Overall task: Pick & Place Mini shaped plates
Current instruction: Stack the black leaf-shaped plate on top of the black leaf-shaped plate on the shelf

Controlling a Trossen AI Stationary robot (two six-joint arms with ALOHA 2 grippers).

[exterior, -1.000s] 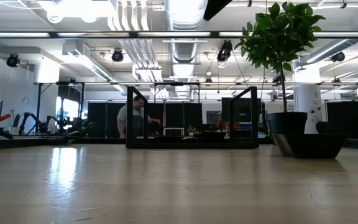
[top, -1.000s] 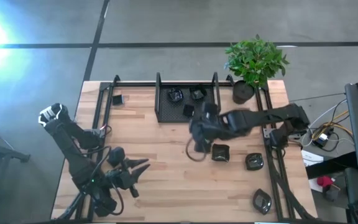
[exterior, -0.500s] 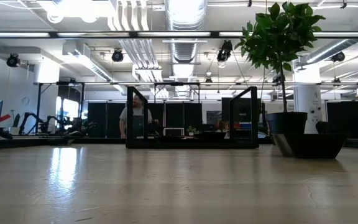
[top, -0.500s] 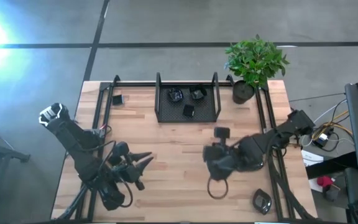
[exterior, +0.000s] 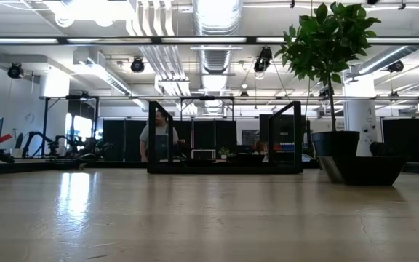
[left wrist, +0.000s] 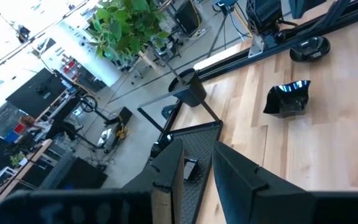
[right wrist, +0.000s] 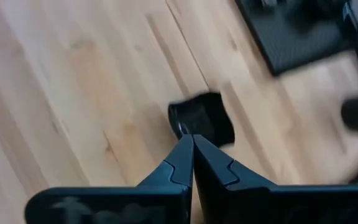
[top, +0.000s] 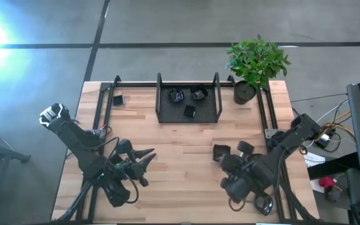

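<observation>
Three mini plates (top: 186, 102) sat in mesh tray (top: 165, 116), upper centre; square plate (right wrist: 202, 116) lay lower right on worktop (top: 167, 150). Right gripper (right wrist: 192, 142) above it, jaws together: part them, straddle rim. Left gripper (left wrist: 196, 158) lower left, jaws apart.

Bare surface (top: 167, 150) lies open in front of the mesh tray (top: 188, 115). Right of that stretch, a square plate (top: 221, 152) and the right arm (top: 274, 159) stand in the way.
</observation>
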